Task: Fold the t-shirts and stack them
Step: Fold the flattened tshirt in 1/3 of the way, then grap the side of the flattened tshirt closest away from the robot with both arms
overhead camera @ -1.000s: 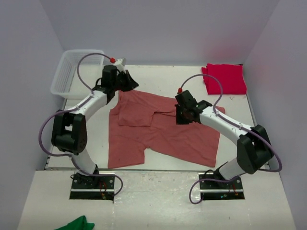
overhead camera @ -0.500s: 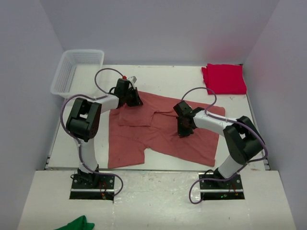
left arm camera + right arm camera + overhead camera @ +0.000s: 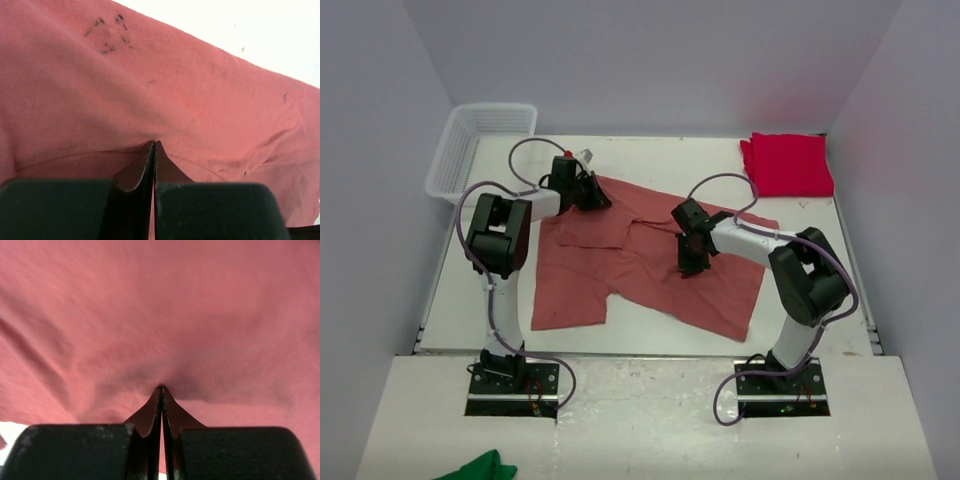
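Note:
The large salmon-red t-shirt (image 3: 650,270) lies spread and wrinkled across the middle of the table. My left gripper (image 3: 592,196) is at its far left edge and shut, pressing on the fabric (image 3: 154,144). My right gripper (image 3: 691,262) sits over the shirt's middle, shut and pressing on the same cloth (image 3: 161,387). In both wrist views salmon fabric fills the frame and puckers at the fingertips. The crimson t-shirt (image 3: 788,165) rests folded at the back right corner, away from both grippers.
A white mesh basket (image 3: 480,145) stands at the back left corner. A small green cloth (image 3: 480,467) lies on the near ledge, left of the left arm's base. Grey walls close in the table's back and sides.
Both arms have folded in, and both shut grippers have come down onto the salmon t-shirt. The shirt has slid left, and its right edge has drawn in from the table's right side.

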`<act>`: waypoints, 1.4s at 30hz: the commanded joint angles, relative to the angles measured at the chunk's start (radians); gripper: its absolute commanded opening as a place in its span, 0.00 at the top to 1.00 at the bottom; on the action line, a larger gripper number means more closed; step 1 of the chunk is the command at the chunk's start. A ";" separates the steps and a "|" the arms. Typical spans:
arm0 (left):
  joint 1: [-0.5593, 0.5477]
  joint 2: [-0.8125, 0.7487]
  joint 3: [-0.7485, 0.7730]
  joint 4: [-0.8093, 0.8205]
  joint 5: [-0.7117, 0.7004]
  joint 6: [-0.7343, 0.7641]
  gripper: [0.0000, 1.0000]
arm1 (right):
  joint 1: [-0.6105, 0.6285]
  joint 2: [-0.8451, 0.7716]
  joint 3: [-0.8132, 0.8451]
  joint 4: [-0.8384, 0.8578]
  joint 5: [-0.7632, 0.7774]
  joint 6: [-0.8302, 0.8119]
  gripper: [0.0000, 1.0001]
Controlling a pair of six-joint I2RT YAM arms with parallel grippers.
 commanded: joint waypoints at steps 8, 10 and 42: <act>0.112 0.141 0.092 0.009 0.068 0.012 1.00 | 0.005 0.036 -0.023 0.011 0.012 0.022 1.00; 0.112 0.137 0.089 0.038 0.088 0.006 1.00 | 0.010 0.001 -0.061 0.038 0.047 0.014 1.00; -0.382 -1.124 -0.597 -0.233 -0.561 -0.141 0.51 | 0.209 -0.792 -0.569 -0.343 0.365 0.907 0.44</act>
